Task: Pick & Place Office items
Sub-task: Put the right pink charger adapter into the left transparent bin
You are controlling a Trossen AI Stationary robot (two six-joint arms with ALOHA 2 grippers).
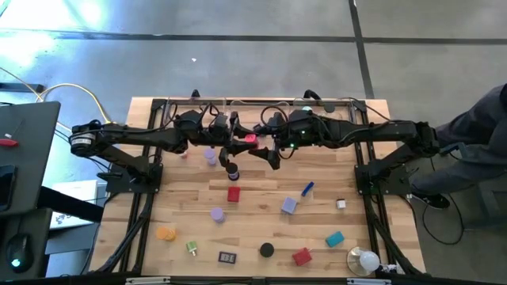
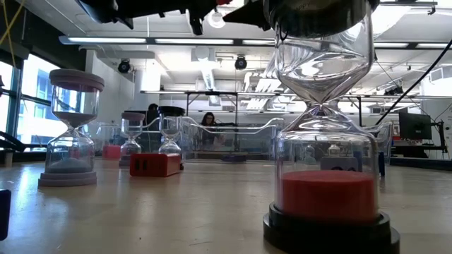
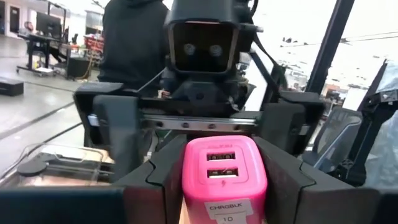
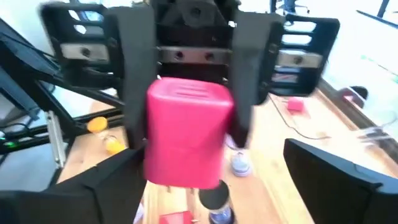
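Bright ceiling lights and window glare wash both wrist views, the right one motion-blurred; the high view stays evenly lit.

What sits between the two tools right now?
A pink charger block, held in the left tool; the open right tool faces it. High view shows it.

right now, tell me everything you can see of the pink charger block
The pink charger block looks like glossy plastic with rounded edges, two USB ports stacked on one face and a small printed label below them. It is clamped between the left gripper fingers above the table, with the open right gripper facing it.
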